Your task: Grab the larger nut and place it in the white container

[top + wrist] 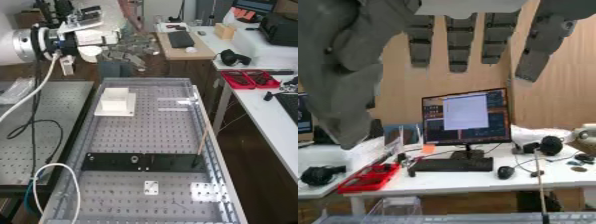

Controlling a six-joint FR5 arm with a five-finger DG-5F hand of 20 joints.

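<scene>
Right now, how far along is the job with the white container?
The pickup looks done: bare bar lies between the smaller nut and the bearing. Nothing is in hand: the hand is raised, its fingers relaxed and open. The placing is probably done too, but I cannot tell what the white container holds. Confirming the larger nut is inside seems all that's left.

White container (114,104): boxy, upright, on white plate (131,107) toward bench's (159,135) far end.
</scene>
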